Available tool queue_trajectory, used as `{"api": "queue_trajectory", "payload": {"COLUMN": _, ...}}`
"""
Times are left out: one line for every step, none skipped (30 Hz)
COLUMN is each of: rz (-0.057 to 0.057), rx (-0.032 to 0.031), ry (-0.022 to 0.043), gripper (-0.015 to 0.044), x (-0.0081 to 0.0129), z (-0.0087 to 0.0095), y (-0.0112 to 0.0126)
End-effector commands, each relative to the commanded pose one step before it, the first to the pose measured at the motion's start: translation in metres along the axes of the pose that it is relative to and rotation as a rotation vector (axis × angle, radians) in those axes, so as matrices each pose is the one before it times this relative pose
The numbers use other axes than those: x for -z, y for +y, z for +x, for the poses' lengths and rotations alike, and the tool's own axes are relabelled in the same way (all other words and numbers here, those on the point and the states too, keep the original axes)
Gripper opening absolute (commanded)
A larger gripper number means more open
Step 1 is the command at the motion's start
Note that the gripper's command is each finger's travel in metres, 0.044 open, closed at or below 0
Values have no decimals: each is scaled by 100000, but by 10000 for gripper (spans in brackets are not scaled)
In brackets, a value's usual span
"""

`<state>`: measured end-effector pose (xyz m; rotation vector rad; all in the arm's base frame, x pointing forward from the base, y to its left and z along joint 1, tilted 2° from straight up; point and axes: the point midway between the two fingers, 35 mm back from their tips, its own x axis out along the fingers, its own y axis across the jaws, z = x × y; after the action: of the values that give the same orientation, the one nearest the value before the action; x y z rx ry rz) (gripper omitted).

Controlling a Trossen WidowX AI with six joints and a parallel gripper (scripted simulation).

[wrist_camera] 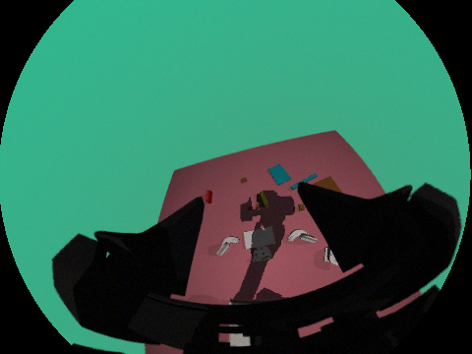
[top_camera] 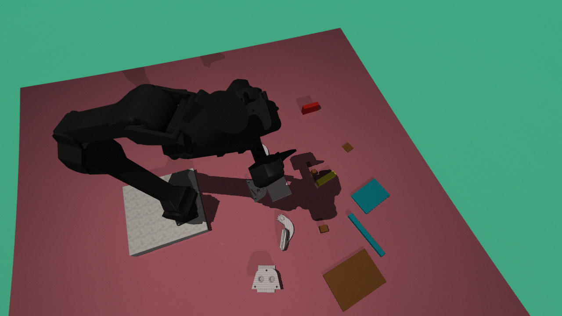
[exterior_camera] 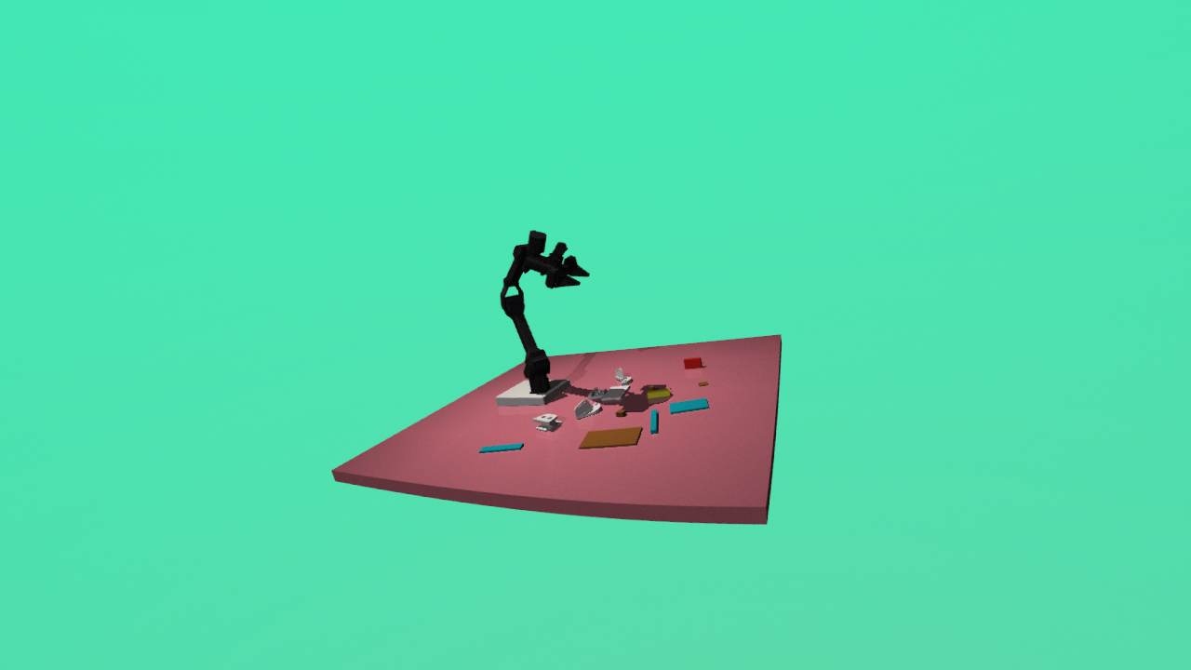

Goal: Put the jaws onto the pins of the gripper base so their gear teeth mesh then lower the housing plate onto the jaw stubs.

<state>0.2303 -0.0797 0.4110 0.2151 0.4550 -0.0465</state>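
Far jaw [top_camera: 265, 149] [exterior_camera: 622, 376] [wrist_camera: 227, 244]: lying unfitted, risking skewed teeth if gripped off-centre.
Housing plate [top_camera: 266, 278] [exterior_camera: 547, 419] [wrist_camera: 330, 256]: waiting near side, possibly rocking later if jaw stubs are standing unevenly.
Gripper base [top_camera: 279, 189] [exterior_camera: 614, 393] [wrist_camera: 263, 237]: sitting mid-scene, perhaps sliding if pushed sideways.
Gripper [top_camera: 281, 157] [exterior_camera: 583, 279] [wrist_camera: 251, 195]: hovering wide open, holding nothing.
Near jaw [top_camera: 290, 228] [exterior_camera: 587, 408] [wrist_camera: 301, 236]: lying apart from base.
Yellow bar [top_camera: 326, 178] [exterior_camera: 659, 394] [wrist_camera: 264, 199], brown block [top_camera: 323, 228] [exterior_camera: 620, 413] [wrist_camera: 301, 207]: resting right, possibly obstructing low sweeps.

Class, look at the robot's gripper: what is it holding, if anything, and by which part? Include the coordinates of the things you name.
Nothing is held: the gripper [top_camera: 290, 147] [exterior_camera: 585, 278] [wrist_camera: 251, 195] is open, with no object between its fingers.
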Motion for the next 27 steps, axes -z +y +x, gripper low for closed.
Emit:
{"api": "queue_trajectory", "payload": {"rz": 9432, "rx": 2357, "ry": 4314, "gripper": 440, "x": 579, "z": 1351, "y": -1355}}
{"api": "queue_trajectory", "payload": {"rz": 1714, "rx": 444, "ry": 592, "gripper": 440, "x": 70, "z": 232, "y": -197}}
{"api": "queue_trajectory", "payload": {"rz": 1746, "rx": 463, "ry": 600, "gripper": 440, "x": 69, "z": 238, "y": -200}}
{"api": "queue_trajectory", "payload": {"rz": 1742, "rx": 472, "ry": 595, "gripper": 440, "x": 67, "z": 238, "y": -199}}
{"api": "queue_trajectory", "payload": {"rz": 1669, "rx": 462, "ry": 567, "gripper": 440, "x": 62, "z": 230, "y": -191}}
{"api": "queue_trajectory", "payload": {"rz": 1379, "rx": 390, "ry": 466, "gripper": 440, "x": 49, "z": 191, "y": -157}}
{"api": "queue_trajectory", "payload": {"rz": 1296, "rx": 369, "ry": 452, "gripper": 440, "x": 46, "z": 169, "y": -151}}
{"api": "queue_trajectory", "payload": {"rz": 1650, "rx": 477, "ry": 581, "gripper": 440, "x": 57, "z": 212, "y": -193}}
{"api": "queue_trajectory", "payload": {"rz": 1871, "rx": 552, "ry": 654, "gripper": 440, "x": 62, "z": 241, "y": -219}}
{"api": "queue_trajectory", "payload": {"rz": 1871, "rx": 564, "ry": 650, "gripper": 440, "x": 60, "z": 242, "y": -219}}
{"api": "queue_trajectory", "payload": {"rz": 1867, "rx": 574, "ry": 644, "gripper": 440, "x": 57, "z": 243, "y": -218}}
{"api": "queue_trajectory", "payload": {"rz": 1961, "rx": 610, "ry": 702, "gripper": 440, "x": 58, "z": 235, "y": -236}}
{"api": "queue_trajectory", "payload": {"rz": 1957, "rx": 620, "ry": 696, "gripper": 440, "x": 55, "z": 236, "y": -236}}
{"api": "queue_trajectory", "payload": {"rz": 1954, "rx": 630, "ry": 689, "gripper": 440, "x": 51, "z": 236, "y": -235}}
{"api": "queue_trajectory", "payload": {"rz": 1950, "rx": 641, "ry": 682, "gripper": 440, "x": 48, "z": 237, "y": -234}}
{"api": "queue_trajectory", "payload": {"rz": 1947, "rx": 651, "ry": 675, "gripper": 440, "x": 45, "z": 237, "y": -234}}
{"api": "queue_trajectory", "payload": {"rz": 1943, "rx": 661, "ry": 667, "gripper": 440, "x": 42, "z": 238, "y": -233}}
{"api": "queue_trajectory", "payload": {"rz": 1939, "rx": 671, "ry": 660, "gripper": 440, "x": 38, "z": 238, "y": -232}}
{"api": "queue_trajectory", "payload": {"rz": 1936, "rx": 681, "ry": 652, "gripper": 440, "x": 35, "z": 238, "y": -232}}
{"api": "queue_trajectory", "payload": {"rz": 1932, "rx": 691, "ry": 644, "gripper": 440, "x": 32, "z": 239, "y": -231}}
{"api": "queue_trajectory", "payload": {"rz": 1928, "rx": 701, "ry": 636, "gripper": 440, "x": 29, "z": 239, "y": -230}}
{"api": "queue_trajectory", "payload": {"rz": 1946, "rx": 718, "ry": 635, "gripper": 440, "x": 26, "z": 242, "y": -232}}
{"api": "queue_trajectory", "payload": {"rz": 1944, "rx": 729, "ry": 627, "gripper": 440, "x": 23, "z": 243, "y": -231}}
{"api": "queue_trajectory", "payload": {"rz": 1940, "rx": 738, "ry": 618, "gripper": 440, "x": 20, "z": 243, "y": -230}}
{"api": "queue_trajectory", "payload": {"rz": 1936, "rx": 748, "ry": 610, "gripper": 440, "x": 17, "z": 244, "y": -229}}
{"api": "queue_trajectory", "payload": {"rz": 1932, "rx": 757, "ry": 601, "gripper": 440, "x": 14, "z": 244, "y": -228}}
{"api": "queue_trajectory", "payload": {"rz": 1928, "rx": 767, "ry": 591, "gripper": 440, "x": 11, "z": 244, "y": -226}}
